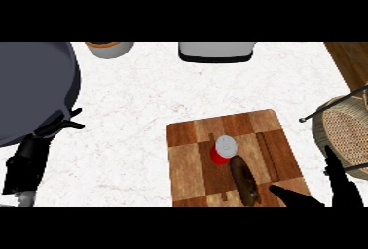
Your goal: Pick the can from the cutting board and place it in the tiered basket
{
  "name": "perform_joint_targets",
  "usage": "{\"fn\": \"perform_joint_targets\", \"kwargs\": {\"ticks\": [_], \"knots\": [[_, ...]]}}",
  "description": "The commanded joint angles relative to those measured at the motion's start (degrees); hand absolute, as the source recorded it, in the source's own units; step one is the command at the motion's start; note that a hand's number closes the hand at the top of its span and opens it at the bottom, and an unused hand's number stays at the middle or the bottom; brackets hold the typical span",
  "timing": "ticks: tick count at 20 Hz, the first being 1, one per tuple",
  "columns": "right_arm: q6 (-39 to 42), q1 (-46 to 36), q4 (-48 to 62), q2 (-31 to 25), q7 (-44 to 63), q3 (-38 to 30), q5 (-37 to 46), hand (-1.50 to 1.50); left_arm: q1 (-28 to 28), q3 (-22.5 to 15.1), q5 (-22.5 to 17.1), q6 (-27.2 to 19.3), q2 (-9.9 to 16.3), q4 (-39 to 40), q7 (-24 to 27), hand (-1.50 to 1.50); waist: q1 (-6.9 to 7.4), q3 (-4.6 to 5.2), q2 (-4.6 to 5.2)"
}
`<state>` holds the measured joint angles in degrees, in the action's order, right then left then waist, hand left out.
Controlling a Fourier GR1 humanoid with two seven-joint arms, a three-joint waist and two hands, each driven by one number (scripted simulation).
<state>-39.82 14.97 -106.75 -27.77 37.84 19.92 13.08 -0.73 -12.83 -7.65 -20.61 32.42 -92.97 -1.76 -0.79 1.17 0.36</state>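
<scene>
Red can (224, 149) stands upright mid cutting board (188, 168), untouched, a dark oblong object (245, 180) just beside it. Right hand (338, 187) spread open, empty, thumb over the board's near corner, likely approaching; tiered basket (345, 133) waits right. Left hand (54, 126) idle at left.

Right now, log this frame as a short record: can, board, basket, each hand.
can: red, upright on the cutting board, not held
dark object: lying on the board just below the can
tiered basket: at the right edge, no can in it
right hand: open, lower right, apart from the can
left hand: open, at the left edge
</scene>
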Motion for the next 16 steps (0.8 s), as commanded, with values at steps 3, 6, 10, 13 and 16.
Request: {"fn": "perform_joint_targets", "kwargs": {"ticks": [3, 6, 10, 13, 16], "knots": [[6.38, -6.10, -7.61, -5.22, 25.94, 0.59, 6.54, -1.50, 3.50, -0.70, 1.72, -0.53, -0.81, 2.38, -1.06, 0.00, 0.97, -0.32, 0.26], [10.23, -12.47, -7.85, -3.54, 37.93, 1.15, 8.87, -1.50, 5.62, -0.41, 0.99, 0.80, -0.30, 2.07, -2.54, 0.00, 1.88, -0.54, 0.26], [15.73, -18.01, -7.37, -0.47, 47.07, 2.39, 9.54, -1.50, 4.95, -0.10, 0.30, 1.88, -1.07, 4.83, -0.33, 0.00, 2.10, -0.60, 0.18], [17.74, -18.61, -3.84, 2.70, 47.25, 3.18, 10.05, -1.50, 6.44, -0.41, 1.31, 0.91, -0.89, 3.22, -3.14, 0.00, 1.73, -0.74, 0.02], [20.69, -21.49, -1.69, 4.30, 47.34, 2.82, 10.47, -1.50, 7.24, 0.41, 0.33, 1.43, -1.11, 4.08, -3.19, 0.00, 1.67, -0.61, 0.07]]}}
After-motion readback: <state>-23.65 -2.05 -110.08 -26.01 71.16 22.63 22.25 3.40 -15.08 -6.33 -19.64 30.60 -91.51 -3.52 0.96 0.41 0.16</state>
